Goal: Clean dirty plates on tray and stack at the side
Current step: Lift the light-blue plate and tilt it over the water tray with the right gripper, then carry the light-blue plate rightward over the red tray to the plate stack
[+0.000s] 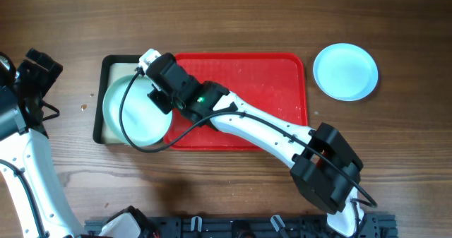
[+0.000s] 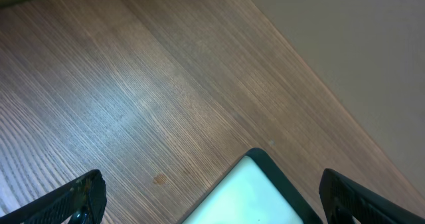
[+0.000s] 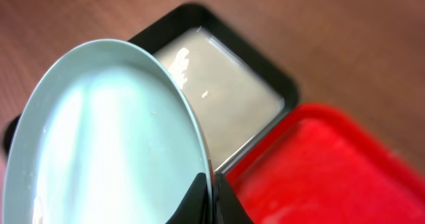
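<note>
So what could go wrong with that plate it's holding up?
The right gripper pinches the pale aqua round plastic plate only by its rim, tilted, so it might slip. Its gripped edge sits close to the red rectangular plastic tray, so bits could miss the black-rimmed cream tray.

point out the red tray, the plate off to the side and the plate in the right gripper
red tray (image 1: 272, 79): overhead view, bare floor
side plate (image 1: 345, 70): overhead view, its centre
held plate (image 3: 106, 137): right wrist view, inner face
</note>
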